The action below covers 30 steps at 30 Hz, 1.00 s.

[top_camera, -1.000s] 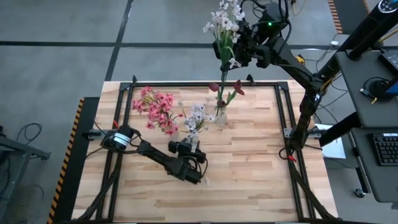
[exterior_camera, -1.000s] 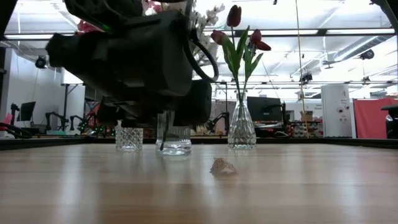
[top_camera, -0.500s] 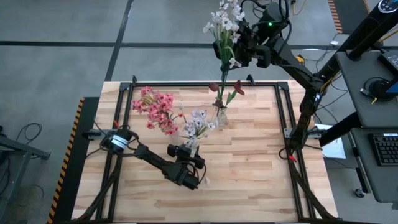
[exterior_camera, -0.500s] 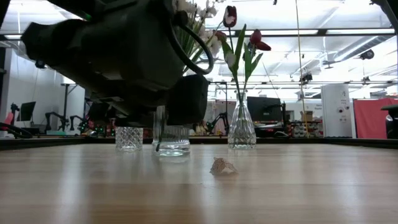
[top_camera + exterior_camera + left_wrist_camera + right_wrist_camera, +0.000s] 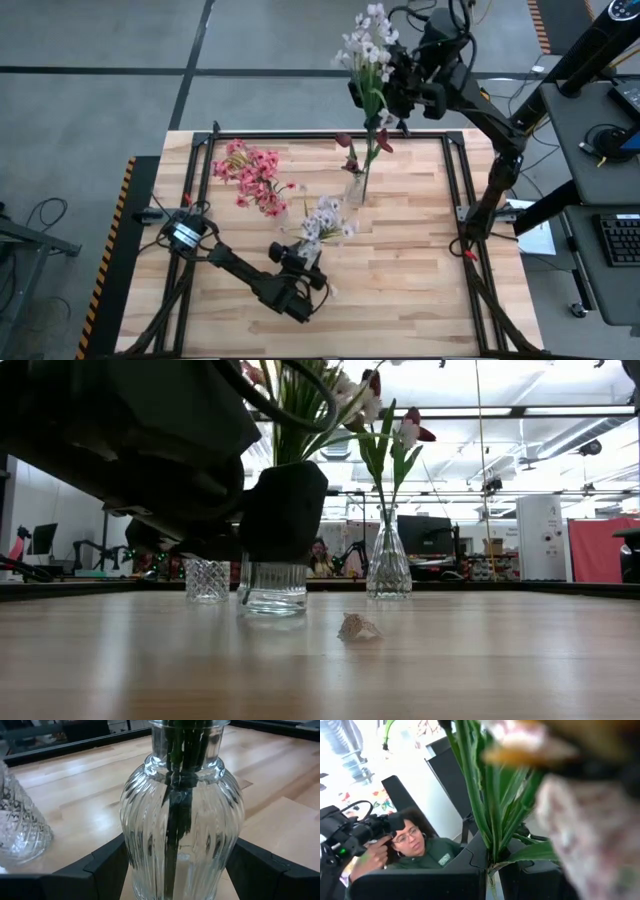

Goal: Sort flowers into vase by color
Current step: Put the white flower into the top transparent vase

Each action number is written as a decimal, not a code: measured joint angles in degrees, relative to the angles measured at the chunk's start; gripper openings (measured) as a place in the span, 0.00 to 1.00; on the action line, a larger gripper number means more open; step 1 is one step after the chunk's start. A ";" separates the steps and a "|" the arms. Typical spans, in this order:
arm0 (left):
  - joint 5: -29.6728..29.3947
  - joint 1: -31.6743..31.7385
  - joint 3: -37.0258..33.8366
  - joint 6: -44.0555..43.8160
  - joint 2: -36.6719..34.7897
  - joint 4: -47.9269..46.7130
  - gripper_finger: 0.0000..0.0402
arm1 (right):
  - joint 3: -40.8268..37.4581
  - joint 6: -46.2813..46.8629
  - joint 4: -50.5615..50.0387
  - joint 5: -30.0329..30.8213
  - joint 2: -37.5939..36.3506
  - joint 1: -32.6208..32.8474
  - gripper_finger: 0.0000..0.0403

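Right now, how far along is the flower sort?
Done: pink flowers sit in the cut-glass vase, dark red tulips in the narrow vase.
In hand: the left gripper has its fingers on both sides of the ribbed vase holding white blossoms; the right gripper holds a white flower bunch up past the table's far edge.
Left: that bunch goes into the ribbed vase.

left hand (image 5: 300, 262): drawn back toward the near edge of the desk (image 5: 400, 280), carrying the ribbed glass vase (image 5: 182, 820) with the white-lilac flowers (image 5: 325, 218) along | right hand (image 5: 392, 88): shifted slightly right above the far edge, its white flower stem (image 5: 368, 50) swinging with it
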 joint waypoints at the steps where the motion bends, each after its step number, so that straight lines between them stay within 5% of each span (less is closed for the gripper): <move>1: -0.04 -0.11 0.00 1.09 0.00 0.45 0.68 | 0.02 -1.96 -2.22 0.15 -0.41 0.39 0.04; 14: -1.59 -0.43 -0.02 10.86 -0.02 6.84 0.68 | 0.02 -27.59 -32.53 10.95 -8.00 4.38 0.04; 22: -1.84 -0.02 -0.07 6.46 0.06 10.12 0.68 | 0.02 -44.22 -53.89 28.83 -12.75 9.53 0.04; 30: -4.05 0.22 -0.11 8.49 0.15 10.38 0.68 | 0.01 -52.81 -65.05 37.74 -17.77 17.62 0.04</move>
